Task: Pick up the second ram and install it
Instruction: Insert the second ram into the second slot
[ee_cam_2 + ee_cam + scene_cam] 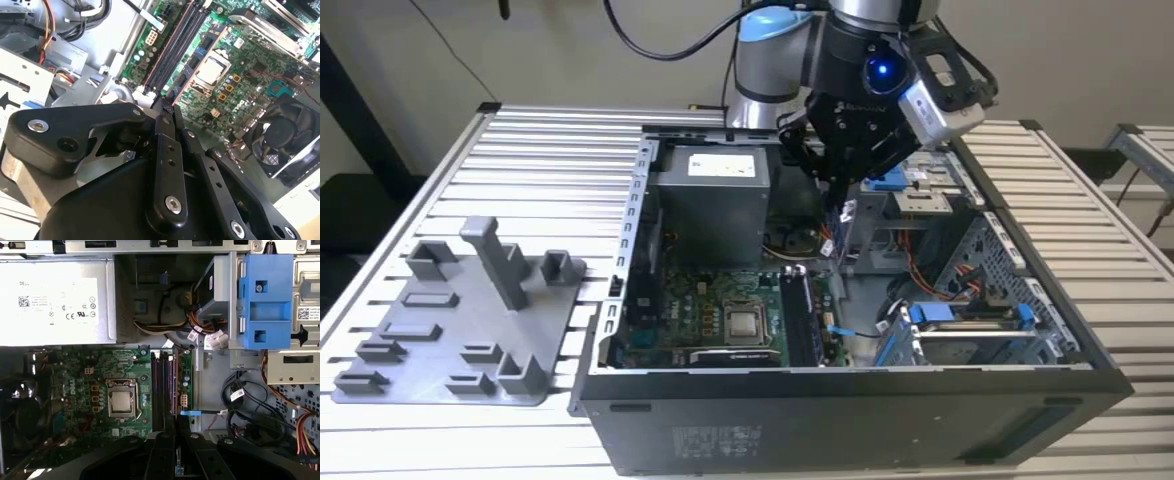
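Hanging over the open black metal computer case (854, 425), the robot's black two-fingered hand (841, 183) points straight down into it. Its fingers are drawn together and clamped on the second ram (846, 212), a thin, long dark memory stick with a small white label. The stick hangs upright from the fingertips, well above the board below.

Straight beneath the hand lies the large green motherboard (80, 390). In both wrist views its row of long black memory slots (159, 390) runs out just ahead of the fingertips. In the exterior view a dark upright strip (798, 315) looks to be seated in that row already, though I cannot be sure of it from where I stand. The square silver processor (121, 402) sits on the board just beside the slots, to one side of the hand's line. A black round fan (285, 140) lies farther out on that same side.

The boxy grey power supply (707, 200), with its white label, stands inside the case near the hand. A bright blue plastic bracket (265, 300) is fixed to the drive cage on the hand's other side.

Well apart from the hand, toward the exterior view's left, a grey plastic fixture tray (454, 330) with upright blocks rests on the ribbed aluminium counter (547, 160) beside the case.
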`<state>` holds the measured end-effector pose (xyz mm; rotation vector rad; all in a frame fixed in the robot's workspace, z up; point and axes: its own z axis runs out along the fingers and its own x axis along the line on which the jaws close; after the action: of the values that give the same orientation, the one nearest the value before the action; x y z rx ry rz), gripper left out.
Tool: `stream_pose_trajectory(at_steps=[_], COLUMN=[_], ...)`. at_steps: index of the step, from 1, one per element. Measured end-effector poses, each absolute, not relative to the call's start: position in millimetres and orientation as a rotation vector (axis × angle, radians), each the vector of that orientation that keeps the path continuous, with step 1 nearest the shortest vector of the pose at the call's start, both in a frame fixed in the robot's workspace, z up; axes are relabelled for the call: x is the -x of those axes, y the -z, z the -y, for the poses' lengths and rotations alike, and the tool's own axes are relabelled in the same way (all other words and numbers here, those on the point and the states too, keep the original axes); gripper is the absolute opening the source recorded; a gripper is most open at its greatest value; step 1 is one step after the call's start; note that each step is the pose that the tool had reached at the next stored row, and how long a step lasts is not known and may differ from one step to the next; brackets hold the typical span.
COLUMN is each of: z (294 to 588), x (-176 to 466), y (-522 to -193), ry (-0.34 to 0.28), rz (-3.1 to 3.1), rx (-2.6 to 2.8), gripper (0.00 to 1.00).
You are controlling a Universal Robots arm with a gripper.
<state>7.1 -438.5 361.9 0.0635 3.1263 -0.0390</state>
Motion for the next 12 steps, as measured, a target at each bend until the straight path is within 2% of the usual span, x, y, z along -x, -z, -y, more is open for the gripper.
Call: stream_pose_trajectory(at_steps=[12], z=[439], x=[-6], y=[-343], ry=[0.042], rz=[-3.126], rx=[-0.063], gripper=[0.14])
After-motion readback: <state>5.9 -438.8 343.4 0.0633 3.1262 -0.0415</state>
